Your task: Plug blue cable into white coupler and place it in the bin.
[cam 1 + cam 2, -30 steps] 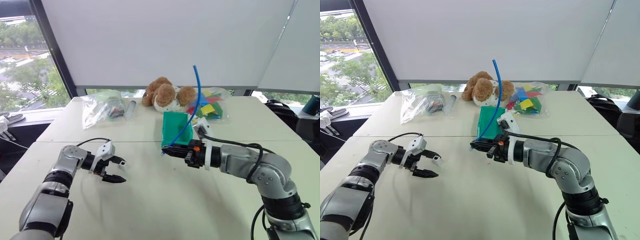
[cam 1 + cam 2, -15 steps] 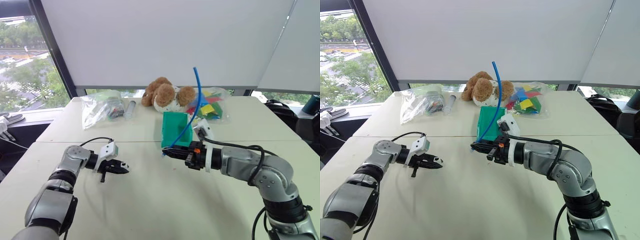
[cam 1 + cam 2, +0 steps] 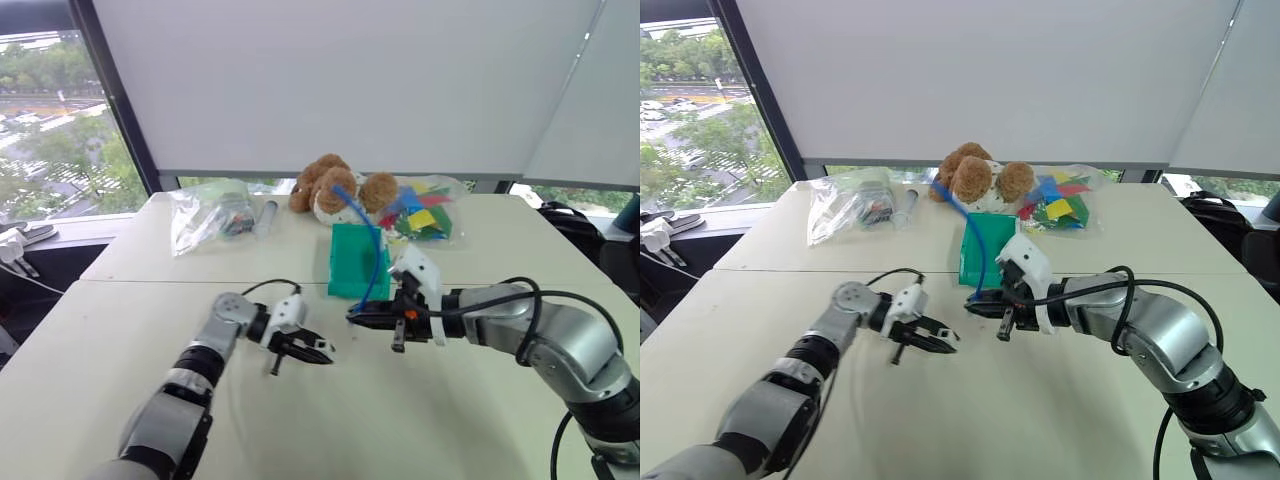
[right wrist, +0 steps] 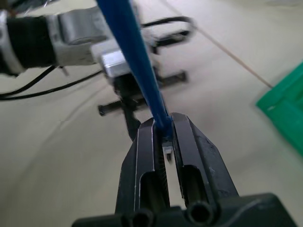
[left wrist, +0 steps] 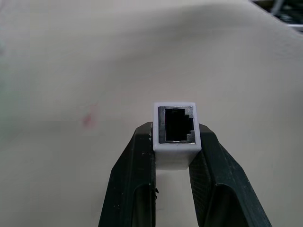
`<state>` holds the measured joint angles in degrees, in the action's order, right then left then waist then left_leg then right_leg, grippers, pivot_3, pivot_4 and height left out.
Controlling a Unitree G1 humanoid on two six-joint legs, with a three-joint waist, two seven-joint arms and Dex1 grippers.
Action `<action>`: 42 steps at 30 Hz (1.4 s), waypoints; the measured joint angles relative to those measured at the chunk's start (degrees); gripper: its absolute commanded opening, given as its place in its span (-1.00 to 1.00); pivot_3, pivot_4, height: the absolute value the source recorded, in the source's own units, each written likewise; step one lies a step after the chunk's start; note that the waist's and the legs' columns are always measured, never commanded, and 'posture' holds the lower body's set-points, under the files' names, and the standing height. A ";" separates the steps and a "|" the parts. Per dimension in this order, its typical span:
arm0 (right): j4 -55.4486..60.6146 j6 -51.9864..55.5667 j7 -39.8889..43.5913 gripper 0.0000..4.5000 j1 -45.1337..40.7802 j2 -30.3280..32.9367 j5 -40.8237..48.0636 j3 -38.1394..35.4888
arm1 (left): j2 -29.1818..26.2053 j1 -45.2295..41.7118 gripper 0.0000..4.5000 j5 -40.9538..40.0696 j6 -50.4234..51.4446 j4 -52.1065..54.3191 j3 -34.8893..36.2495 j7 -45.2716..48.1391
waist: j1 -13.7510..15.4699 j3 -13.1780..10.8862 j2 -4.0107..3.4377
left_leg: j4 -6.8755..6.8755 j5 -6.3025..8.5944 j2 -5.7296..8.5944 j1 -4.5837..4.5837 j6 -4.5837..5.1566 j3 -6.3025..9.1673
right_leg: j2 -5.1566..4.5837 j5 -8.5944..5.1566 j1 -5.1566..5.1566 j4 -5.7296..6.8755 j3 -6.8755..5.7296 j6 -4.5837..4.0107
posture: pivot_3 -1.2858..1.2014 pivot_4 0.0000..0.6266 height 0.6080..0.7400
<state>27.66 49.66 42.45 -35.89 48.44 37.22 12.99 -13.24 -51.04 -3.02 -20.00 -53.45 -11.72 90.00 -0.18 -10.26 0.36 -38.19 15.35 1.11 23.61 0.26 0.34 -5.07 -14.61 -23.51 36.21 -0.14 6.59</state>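
Note:
My left gripper is shut on the white coupler, a small block held between both fingers with its dark socket facing outward. A short gap to its right, my right gripper is shut on the blue cable near its lower plug end, tips pointing at the left gripper. From there the cable rises and bends back over the bin toward the teddy bear. In the right wrist view the cable runs up out of that gripper, with the left gripper beyond it. The teal-green bin stands just behind both grippers.
At the back of the table sit a brown teddy bear, a clear bag and a grey tube on the left, and a bag of coloured pieces on the right. A seam crosses the tabletop.
My left gripper went from open to shut, then swung right across the table to near the right gripper. The right wrist rolled, and the cable's free end tipped from upright toward the left.

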 measured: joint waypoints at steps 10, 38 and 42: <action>-4.33 -6.81 8.41 -1.00 0.00 -0.83 -10.15 5.42 | 2.23 0.00 -0.83 5.78 -1.06 0.27 -5.58 -5.57 | -0.38 0.00 0.00 | 0.00 0.00 -0.06 -0.04 0.00 0.03 | -0.01 0.00 0.03 0.02 0.00 0.00 | 0.03 -0.52 1.00; -11.68 -11.80 15.54 -1.00 0.60 -5.11 -21.51 10.10 | 2.23 -0.04 -0.83 6.77 -1.89 0.82 -7.40 -7.75 | -0.09 0.05 -0.01 | -0.05 -0.01 -0.01 -0.17 -0.01 0.09 | -0.06 0.00 0.20 0.02 -0.01 -0.01 | 0.03 -0.52 1.00; -11.55 -12.32 16.08 -1.00 0.65 -5.10 -22.56 10.13 | 2.22 -0.04 -0.83 6.77 -1.90 0.82 -7.42 -7.78 | -0.08 0.05 -0.01 | -0.05 -0.01 -0.01 -0.17 -0.01 0.09 | -0.06 0.00 0.21 0.02 -0.01 -0.01 | 0.03 -0.52 1.00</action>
<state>16.11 37.34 58.53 -35.24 43.34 14.66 23.11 -11.02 -51.08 3.75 -21.90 -52.63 -19.14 82.22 -0.26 -10.21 0.35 -38.24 15.34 1.10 23.44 0.25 0.43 -5.13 -14.61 -23.31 36.23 -0.15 6.58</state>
